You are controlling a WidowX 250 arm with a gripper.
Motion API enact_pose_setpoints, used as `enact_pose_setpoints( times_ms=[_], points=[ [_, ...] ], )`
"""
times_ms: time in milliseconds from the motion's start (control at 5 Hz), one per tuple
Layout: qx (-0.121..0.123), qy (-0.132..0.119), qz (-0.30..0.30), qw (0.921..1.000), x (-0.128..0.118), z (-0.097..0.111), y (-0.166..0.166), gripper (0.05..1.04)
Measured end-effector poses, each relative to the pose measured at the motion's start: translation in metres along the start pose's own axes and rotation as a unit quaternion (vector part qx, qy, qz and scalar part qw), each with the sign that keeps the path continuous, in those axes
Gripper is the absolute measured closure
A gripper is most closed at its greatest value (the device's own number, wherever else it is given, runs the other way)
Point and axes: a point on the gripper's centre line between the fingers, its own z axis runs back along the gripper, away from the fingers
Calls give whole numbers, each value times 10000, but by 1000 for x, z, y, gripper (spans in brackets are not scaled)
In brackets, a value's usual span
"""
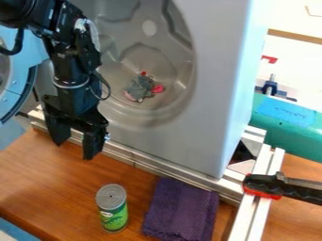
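Observation:
The black gripper (pixel 75 149) hangs at the left, pointing down in front of the grey washer-like unit and above the wooden table, its fingers apart with nothing between them. Below it and to the right, a green can (pixel 113 209) with a silver lid stands upright on the table. A folded purple cloth (pixel 182 211) lies to the right of the can, apart from it. Inside the unit's round recess rests a small grey plush toy (pixel 140 88) with pink and red parts.
The grey unit (pixel 211 89) stands behind a metal rail (pixel 144 162) along the wooden table (pixel 50 176). Its round blue-rimmed door (pixel 24 77) is open at the left. A black and red clamp (pixel 261 185) grips the frame at the right, near a teal surface (pixel 295 141).

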Motion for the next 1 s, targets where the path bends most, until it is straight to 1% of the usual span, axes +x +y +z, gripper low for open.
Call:
enact_pose_setpoints(
  times_ms=[200,400,600,800,1000],
  points=[
    [-44,86,-9,10000,-2,-6,-2,83],
    [-300,-719,-97,9969,23,-8,-11,84],
    [-40,-1237,-16,9923,42,-14,-4,83],
    [-94,-1614,23,9868,61,-11,-4,83],
    [-130,-1827,53,9831,90,-6,0,84]
  ],
)
